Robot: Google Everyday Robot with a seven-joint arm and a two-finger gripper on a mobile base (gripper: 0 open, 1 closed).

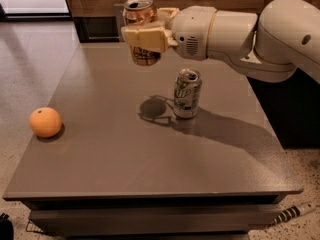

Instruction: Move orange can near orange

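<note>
My gripper (pixel 145 36) is shut on the orange can (pixel 141 14), a shiny copper can with a silver top, and holds it upright in the air above the far middle of the table. Its cream fingers (pixel 145 38) wrap the can's middle. The orange (pixel 45 122), a round matte fruit, rests on the table near the left edge, well to the left of and nearer than the held can. The can's shadow falls on the tabletop beside the white and green can.
A white and green can (pixel 187 93) stands upright on the grey table (pixel 150 159), just right of and below the held can. My white arm (pixel 250 34) reaches in from the right. A brown wooden panel stands behind the table.
</note>
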